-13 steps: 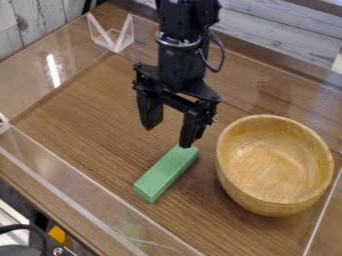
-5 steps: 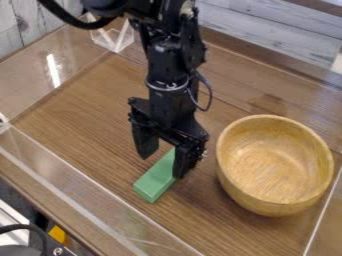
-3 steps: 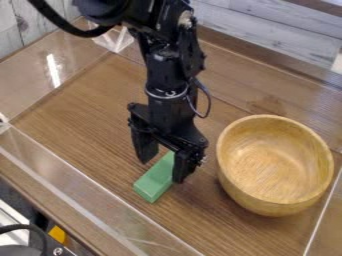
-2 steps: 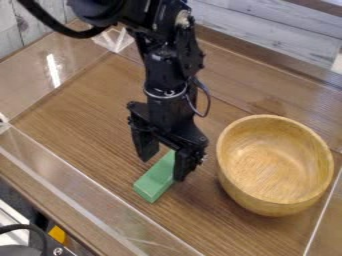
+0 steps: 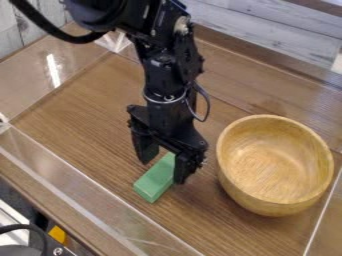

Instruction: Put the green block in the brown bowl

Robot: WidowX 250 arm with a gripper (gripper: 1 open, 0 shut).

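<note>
Step in hand looked like the grasp: gripper (image 5: 167, 166) was down over the far end of the green block (image 5: 156, 181), fingers (image 5: 144, 147) apart, straddling it, not yet clamped. Next move prob. needed a squeeze, then lift & carry right to the brown bowl (image 5: 274, 163). Block was a flat bright-green bar lying on the table (image 5: 80, 120), near the bowl's left.

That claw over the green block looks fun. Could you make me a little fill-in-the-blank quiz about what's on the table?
1. The claw hangs over the far end of the ____ block.
2. The bowl is made of ____.
3. The claw's fingers stand ____, one on each side of the block.
4. Inside the bowl there is ____.

Missing words: green; wood; open; nothing
</note>
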